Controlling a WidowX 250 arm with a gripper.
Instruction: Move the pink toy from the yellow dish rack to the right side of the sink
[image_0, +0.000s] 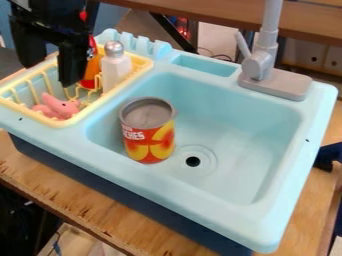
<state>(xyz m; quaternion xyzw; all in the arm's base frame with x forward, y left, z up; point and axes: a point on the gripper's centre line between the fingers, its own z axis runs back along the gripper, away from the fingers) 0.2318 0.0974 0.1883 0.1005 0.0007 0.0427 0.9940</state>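
Note:
The black gripper (51, 71) hangs at the upper left over the yellow dish rack (85, 116), its two fingers spread apart with nothing between them. Below it in the rack lies a pink toy (59, 107). Close to the right finger, an orange-red bottle (89, 75) stands in the rack, partly hidden behind that finger. Beside the bottle is a white shaker with a grey top (115, 70). An orange and yellow can (148, 131) stands upright in the light blue sink (230, 135), left of the drain.
A grey faucet (259, 65) rises from the sink's back right corner. Notched light blue slots (143, 45) line the back edge behind the rack. The sink unit sits on a wooden table (87, 202).

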